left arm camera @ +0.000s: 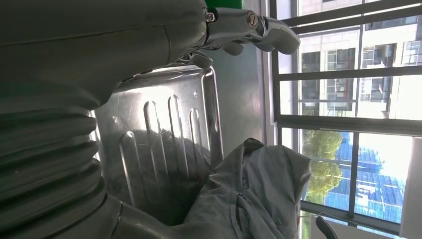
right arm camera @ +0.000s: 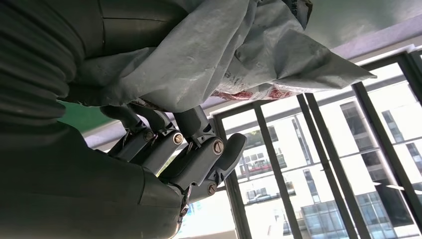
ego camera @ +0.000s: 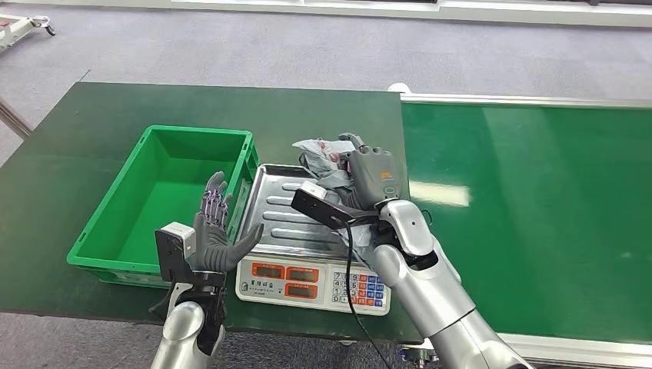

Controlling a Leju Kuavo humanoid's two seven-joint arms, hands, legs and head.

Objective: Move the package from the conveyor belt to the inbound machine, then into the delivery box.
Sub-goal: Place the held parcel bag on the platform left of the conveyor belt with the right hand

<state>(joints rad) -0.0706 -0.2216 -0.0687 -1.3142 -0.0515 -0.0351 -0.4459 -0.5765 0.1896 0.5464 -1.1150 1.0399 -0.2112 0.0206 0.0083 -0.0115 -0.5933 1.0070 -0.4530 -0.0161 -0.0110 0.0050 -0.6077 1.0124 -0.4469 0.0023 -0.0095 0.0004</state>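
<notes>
Green plastic forms the delivery box [ego camera: 165, 201], an open crate sitting on the dark green surface [ego camera: 69, 154] just left of the weighing scale [ego camera: 311, 261]. In front of the crate's near right corner the left robot hand [ego camera: 217, 231] hovers with its fingers spread and nothing in it, palm turned toward the scale.

The scale, which I take for the inbound machine, carries a ribbed steel tray [ego camera: 281, 211]. Over the tray's far right corner the right robot hand [ego camera: 371, 175] is closed on the package [ego camera: 321, 157], a crumpled grey poly mailer with red print; the right wrist view shows the fingers [right arm camera: 194, 149] curled beneath the film, the bag draped over them. Whether the bag rests on the tray I cannot tell. Right of the scale runs the green conveyor belt [ego camera: 530, 207].

The bag looks light, soft and slick; it will likely sag and fold rather than keep shape. A bunched handful near its middle seems safer than a loose edge, which could slip.
</notes>
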